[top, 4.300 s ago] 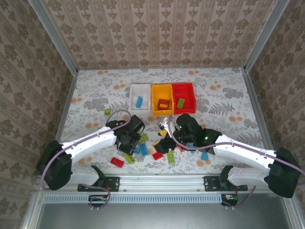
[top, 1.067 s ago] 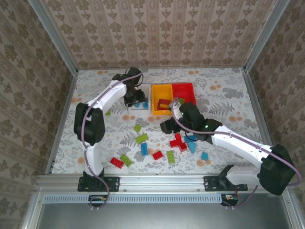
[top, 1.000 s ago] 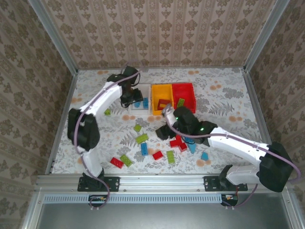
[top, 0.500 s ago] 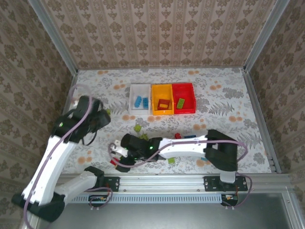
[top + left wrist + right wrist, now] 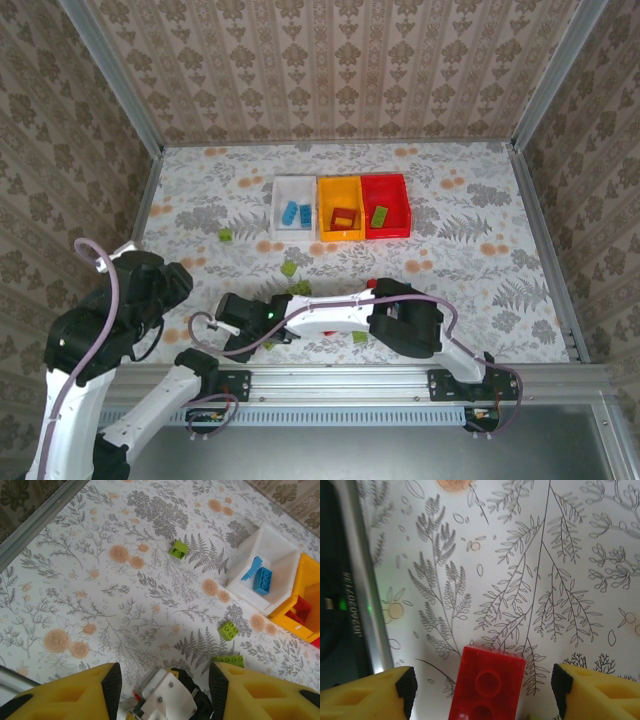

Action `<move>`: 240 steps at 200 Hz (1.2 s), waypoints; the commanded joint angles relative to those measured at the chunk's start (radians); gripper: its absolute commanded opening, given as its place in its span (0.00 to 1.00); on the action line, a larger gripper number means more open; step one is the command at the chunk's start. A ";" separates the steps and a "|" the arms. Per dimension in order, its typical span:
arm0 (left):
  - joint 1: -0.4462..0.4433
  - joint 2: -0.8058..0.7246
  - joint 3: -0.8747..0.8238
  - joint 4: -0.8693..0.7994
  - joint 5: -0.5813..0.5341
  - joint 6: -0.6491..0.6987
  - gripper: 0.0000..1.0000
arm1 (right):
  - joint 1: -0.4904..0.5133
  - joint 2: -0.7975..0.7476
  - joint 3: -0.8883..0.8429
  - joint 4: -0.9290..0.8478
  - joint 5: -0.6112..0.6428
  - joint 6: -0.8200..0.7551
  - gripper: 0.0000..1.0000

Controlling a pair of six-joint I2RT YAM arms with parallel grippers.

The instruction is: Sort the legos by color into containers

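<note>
Here my right fingers (image 5: 365, 690) stand spread wide, pinching nothing, either side of a small red studded plastic brick (image 5: 487, 687) lying on the floral-patterned desk (image 5: 520, 580). My left fingers (image 5: 65, 695) are spread too, empty, well apart from the white rectangular plastic bin (image 5: 272, 540) holding blue bricks (image 5: 262, 580).

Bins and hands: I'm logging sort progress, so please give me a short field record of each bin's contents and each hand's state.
white bin: two blue bricks
orange-yellow bin: one red brick
red bin: one green brick
left hand: open, holding nothing
right hand: open around a loose red brick, not gripping it
</note>
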 commanded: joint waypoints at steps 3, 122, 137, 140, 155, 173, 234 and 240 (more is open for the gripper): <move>0.007 -0.013 0.021 -0.051 -0.017 -0.011 0.52 | 0.006 0.050 0.074 -0.106 0.056 0.006 0.71; 0.007 0.021 -0.022 0.030 0.050 0.012 0.52 | -0.035 0.048 0.064 -0.124 0.109 -0.037 0.31; 0.007 0.037 -0.043 0.075 0.089 0.022 0.52 | -0.066 -0.011 0.009 -0.086 0.111 -0.042 0.30; 0.006 0.040 -0.048 0.087 0.096 0.025 0.52 | -0.073 -0.026 -0.005 -0.076 0.112 -0.043 0.30; 0.006 0.059 -0.070 0.149 0.145 0.041 0.52 | -0.107 -0.100 -0.058 -0.035 0.103 -0.052 0.29; 0.007 0.089 -0.096 0.222 0.203 0.058 0.52 | -0.147 -0.191 -0.106 0.007 0.098 -0.050 0.28; 0.002 0.272 -0.169 0.523 0.425 0.102 0.52 | -0.407 -0.412 -0.234 0.108 0.134 0.152 0.27; -0.001 0.292 -0.174 0.552 0.437 0.109 0.52 | -0.437 -0.415 -0.238 0.109 0.140 0.171 0.26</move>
